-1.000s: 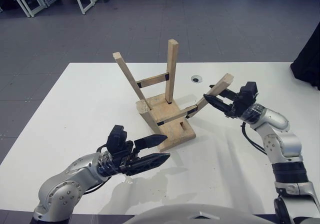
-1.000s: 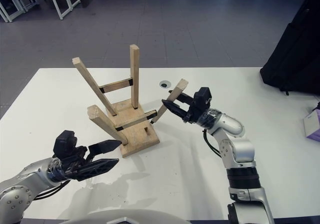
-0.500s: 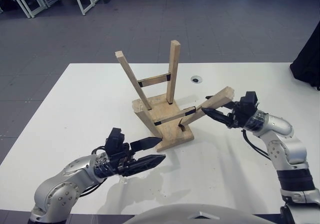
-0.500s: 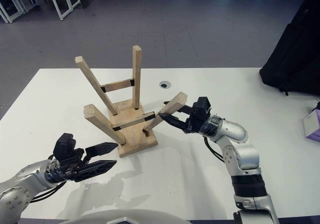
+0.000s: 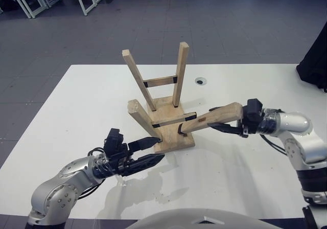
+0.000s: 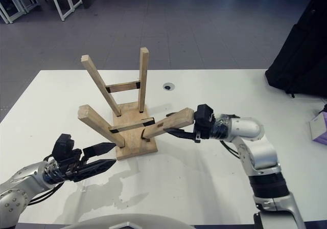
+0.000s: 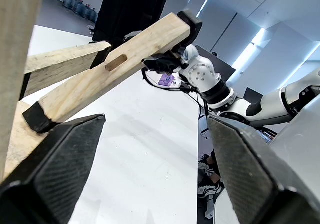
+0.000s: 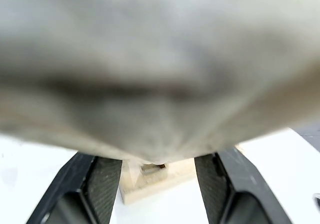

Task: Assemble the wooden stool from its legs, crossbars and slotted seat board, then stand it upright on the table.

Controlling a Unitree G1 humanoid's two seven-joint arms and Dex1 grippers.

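The wooden stool (image 5: 162, 117) lies upturned near the middle of the white desk (image 5: 245, 188), its seat board (image 5: 176, 140) down on the surface and its legs splayed. The far left leg (image 5: 138, 78) and far right leg (image 5: 180, 73) rise from the board's far side, leaning apart and joined partway up by the upper crossbar (image 5: 160, 81). The near left leg (image 5: 144, 122) juts up and out toward my left. A lower crossbar (image 5: 176, 120) with black ends runs from it toward the right leg (image 5: 212, 117), which leans far over to my right, slanting up from the board. My right pincer (image 5: 218, 119) is clamped on that leg's free end, one finger under the wood and the other on its far side; from the right wrist, blurred wood sits between the two fingers (image 8: 102, 184). From the left wrist, an oval slot (image 7: 116, 62) shows in the side of the same leg. My left pincer (image 5: 160, 148) hovers well above the desk just beside the board's near left corner, fingers apart and pointing at the stool without touching it. A round cable hole (image 5: 200, 81) sits in the desk beyond the stool, and grey floor (image 5: 230, 24) lies behind.
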